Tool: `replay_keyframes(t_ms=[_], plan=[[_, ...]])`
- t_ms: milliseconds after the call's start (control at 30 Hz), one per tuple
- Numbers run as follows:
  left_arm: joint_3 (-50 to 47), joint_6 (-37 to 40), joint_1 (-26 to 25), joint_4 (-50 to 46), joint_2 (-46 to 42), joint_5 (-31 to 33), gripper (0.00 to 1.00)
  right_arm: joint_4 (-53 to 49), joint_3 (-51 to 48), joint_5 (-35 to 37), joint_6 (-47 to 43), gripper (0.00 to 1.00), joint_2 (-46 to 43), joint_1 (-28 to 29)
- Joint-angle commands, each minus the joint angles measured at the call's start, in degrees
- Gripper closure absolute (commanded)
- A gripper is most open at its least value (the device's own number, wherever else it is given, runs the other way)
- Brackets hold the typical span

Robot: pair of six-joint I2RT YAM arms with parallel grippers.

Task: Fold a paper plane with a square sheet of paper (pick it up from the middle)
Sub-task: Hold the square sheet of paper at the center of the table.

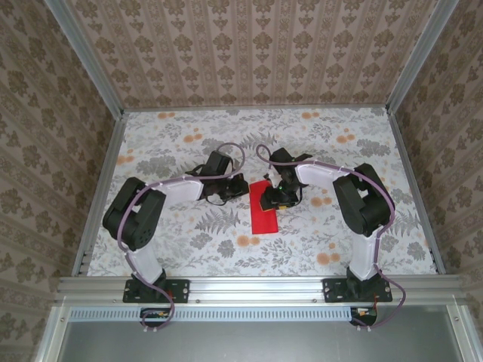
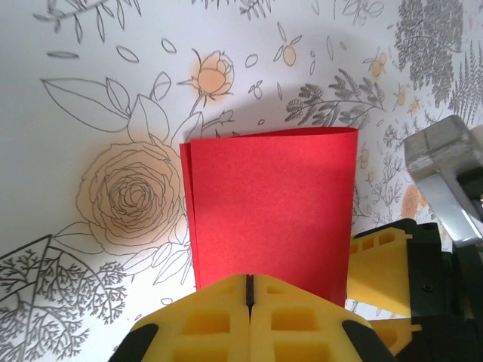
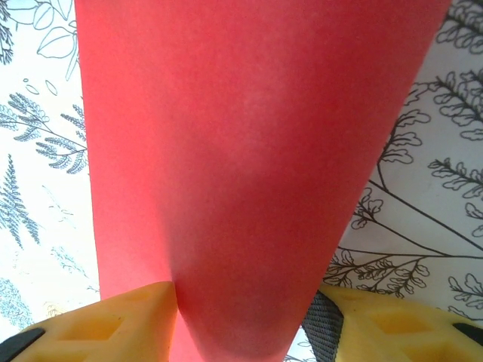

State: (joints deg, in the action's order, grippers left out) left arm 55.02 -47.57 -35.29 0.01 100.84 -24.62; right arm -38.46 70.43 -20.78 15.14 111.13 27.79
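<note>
one red paper sheet (image 1: 264, 216), two grippers (image 2: 247, 285) (image 3: 249, 302)

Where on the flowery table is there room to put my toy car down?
The far strip of the table by the back wall is bare, and so is the near stretch between the two arm bases. The middle is crowded: the left fingers and right fingers meet at the red paper.
</note>
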Motion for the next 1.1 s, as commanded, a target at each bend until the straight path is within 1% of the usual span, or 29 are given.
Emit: replay_keyframes(t_ms=[0, 67, 233, 400, 767, 1067], plan=[[-1.3, 0.2, 0.7, -0.9, -2.0, 2.4, 1.00, -6.5, -3.6, 11.1, -1.2, 0.47, 6.6, -0.1], [-1.2, 0.2, 0.7, -0.8, -1.7, 1.8, 1.00, -6.6, -3.4, 11.2, -1.1, 0.47, 6.8, -0.1], [-1.1, -0.6, 0.8, 1.8, 0.1, -2.2, 1.00, -7.3, -2.8, 11.8, -1.3, 0.47, 7.3, 0.0], [-0.9, -0.8, 0.6, 2.6, 1.3, -3.9, 1.00, -8.3, -2.2, 12.7, -1.7, 0.47, 7.6, 0.2], [-0.5, -1.0, 0.4, 2.1, 2.9, -4.3, 1.00, -9.8, -0.8, 14.9, -1.4, 0.47, 8.8, 0.9], [0.4, -0.9, -0.4, 2.5, 4.4, -6.0, 1.00, -10.3, -0.4, 15.9, -1.2, 0.48, 9.6, 1.1]])
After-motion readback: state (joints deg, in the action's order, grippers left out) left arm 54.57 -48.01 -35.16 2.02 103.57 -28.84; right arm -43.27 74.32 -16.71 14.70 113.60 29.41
